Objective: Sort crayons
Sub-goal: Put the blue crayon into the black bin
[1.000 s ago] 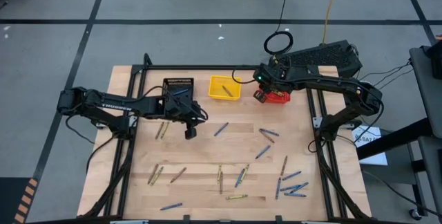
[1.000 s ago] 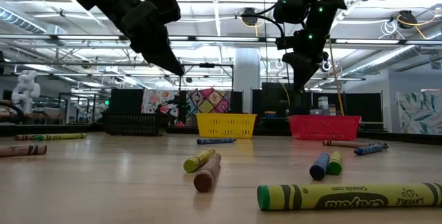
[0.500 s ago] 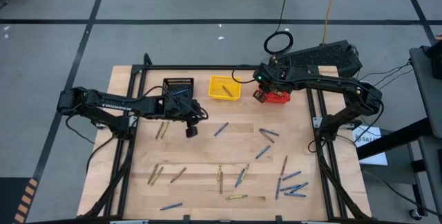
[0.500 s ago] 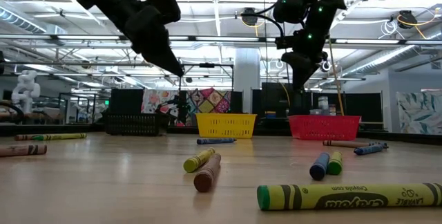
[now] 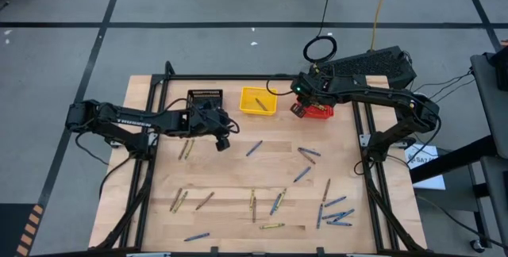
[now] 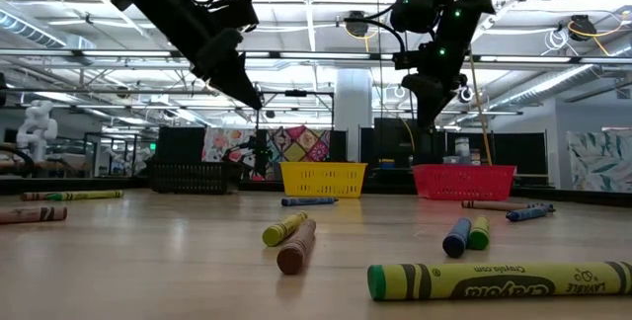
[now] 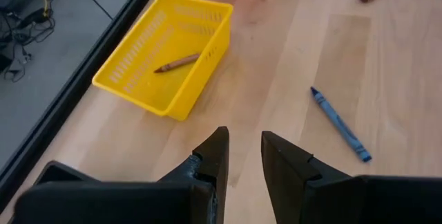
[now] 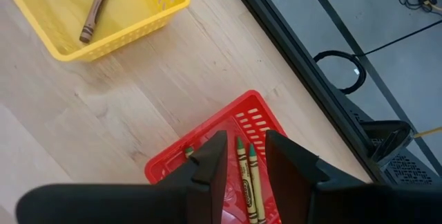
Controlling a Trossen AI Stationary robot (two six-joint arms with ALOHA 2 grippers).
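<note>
Several blue, olive and brown crayons (image 5: 274, 203) lie flat across the wooden table. One brown crayon (image 7: 178, 63) lies in the yellow basket (image 5: 258, 100). At least three olive-green crayons (image 8: 247, 179) lie in the red basket (image 8: 166, 172). My left gripper (image 7: 245, 140) hovers open above bare wood, near the yellow basket, with a blue crayon (image 7: 338, 124) off to one side and nothing between its fingers. My right gripper (image 8: 245, 141) hangs open above the red basket (image 5: 319, 113), pointing steeply down, its fingers clear of the crayons below.
A black basket (image 5: 205, 97) stands at the far left, beside the left arm. The three baskets line the table's far edge. Loose crayons crowd the near half (image 6: 494, 280). A black frame runs round the table (image 5: 159, 90).
My left gripper has swung, its fingers turning away from the table's near side toward the yellow basket; the hand itself has shifted a little toward the table's far side. My right gripper has kept still over the red basket.
</note>
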